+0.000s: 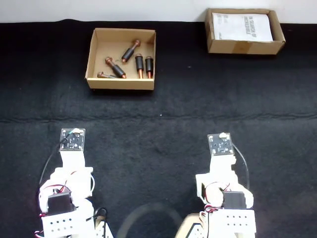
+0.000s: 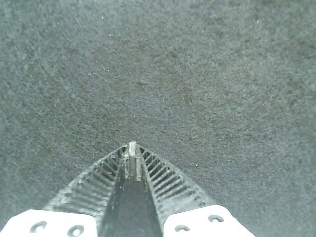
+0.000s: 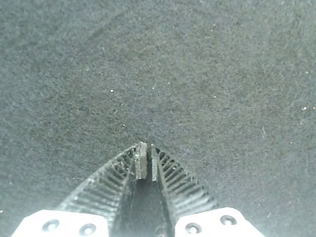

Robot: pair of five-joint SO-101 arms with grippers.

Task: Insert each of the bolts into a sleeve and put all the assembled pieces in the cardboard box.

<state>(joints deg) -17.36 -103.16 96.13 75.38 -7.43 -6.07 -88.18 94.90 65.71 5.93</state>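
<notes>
Bolts (image 1: 118, 70) lie sleeved in the cardboard box (image 1: 120, 83) at eleven o'clock; seemingly done, left tool (image 2: 132, 149) and right tool (image 3: 146, 149) park closed, empty.

I am holding my white plastic left arm (image 1: 67, 178) and white plastic right arm (image 1: 224, 181) folded back, side by side. My black ribbed left gripper (image 2: 132, 150) is sitting closed, tips touching. My black ribbed right gripper (image 3: 146, 150) is sitting closed, tips almost touching.

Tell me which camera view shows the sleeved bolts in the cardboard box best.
The high view: it looks down into the cardboard box, where the sleeved bolts lie spread out. The wrist views face black mat beyond the left end effector and right end effector.
</notes>
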